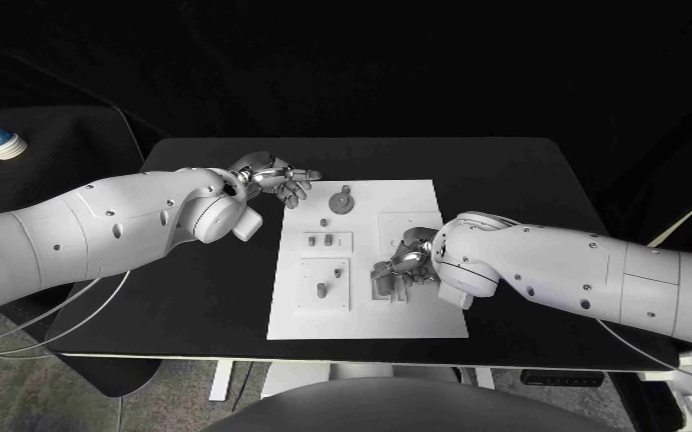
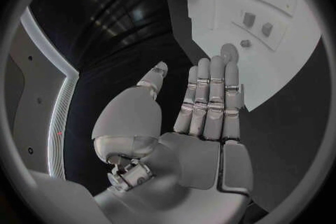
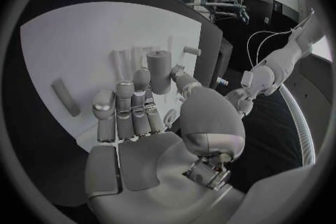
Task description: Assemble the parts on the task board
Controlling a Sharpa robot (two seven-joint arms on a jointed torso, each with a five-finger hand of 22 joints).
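- The task board lies flat in the middle of the black table, long side running away from me in the head view.
- On the board I see several small grey parts: a round one with a stub near the far end, a pair of short pegs in a raised square at mid-board, and another upright piece in a square nearer the robot.
- My right hand sits over the board's right-hand side, towards the near end, fingers pointing down at the surface.
- From the right wrist view, a grey cylinder stands right at the tips of the thumb and fingers; they are touching or nearly touching it, but I cannot tell whether it is actually gripped.
- The same view shows a flat grey bar lying on the white board off to one side of that hand, apart from the fingers.
- My left hand hovers at the board's far left corner, fingertips just over its edge.
- In the left wrist view its fingers are stretched out straight, side by side, the thumb held apart, and nothing is in the palm: it is empty and spread.
- That view also shows the board's edge just past the fingertips, with small parts further in.
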